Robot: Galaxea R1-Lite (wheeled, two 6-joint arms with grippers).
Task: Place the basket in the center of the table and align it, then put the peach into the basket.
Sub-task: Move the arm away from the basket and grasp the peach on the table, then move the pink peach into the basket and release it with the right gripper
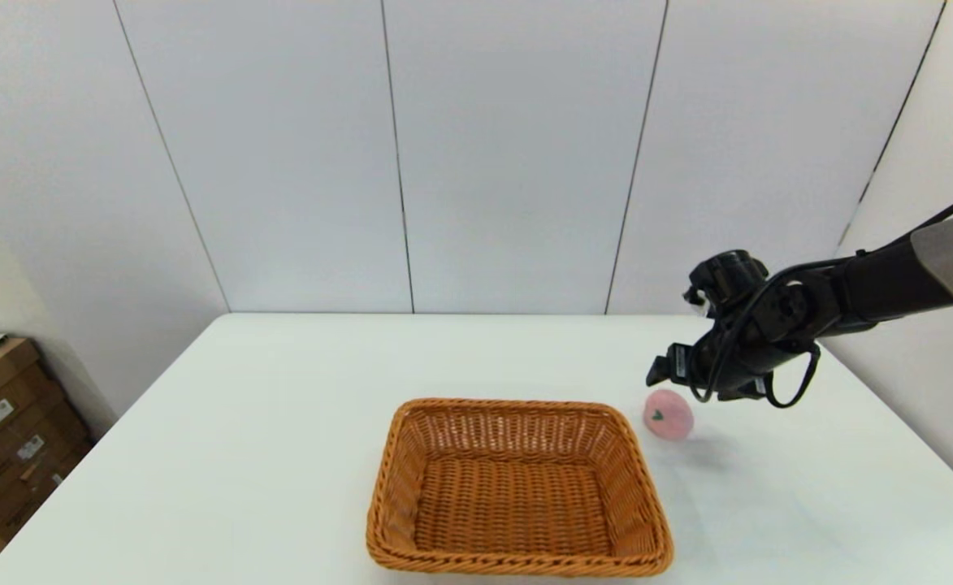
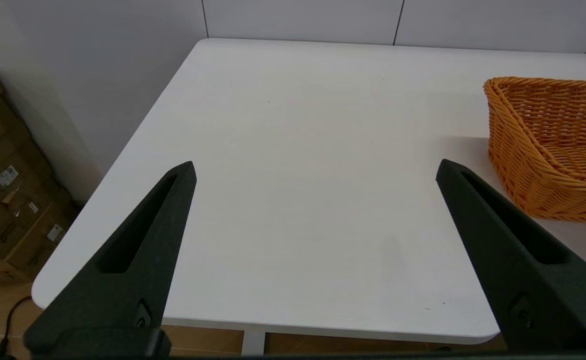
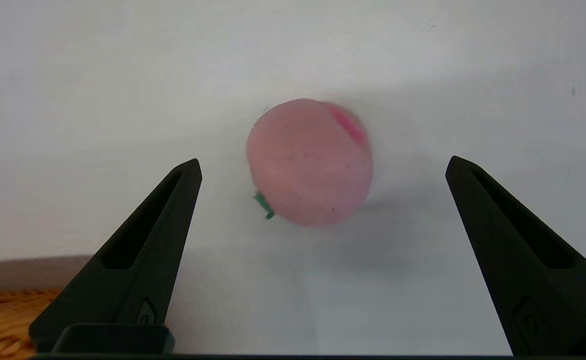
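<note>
Right gripper (image 3: 322, 167) hovers wide open and empty above the smooth round pink peach (image 1: 669, 414), just right of the woven wicker basket (image 1: 517, 487); left gripper (image 2: 315, 170) open too, left of the basket

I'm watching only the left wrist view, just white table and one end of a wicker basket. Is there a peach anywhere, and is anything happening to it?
Observer: Yes. The peach lies on the table, just outside the basket, beside its far right corner.
Operator: So it isn't in the basket yet?
Observer: No. In the head view, the basket's inside is bare wicker.
Operator: Is any arm near the peach?
Observer: The right gripper hangs just above it, fingers wide open, with the peach between them in the right wrist view and no contact.
Operator: And the gripper I'm looking through?
Observer: The left gripper is out of the head view, so that arm is parked off to the side.
</note>
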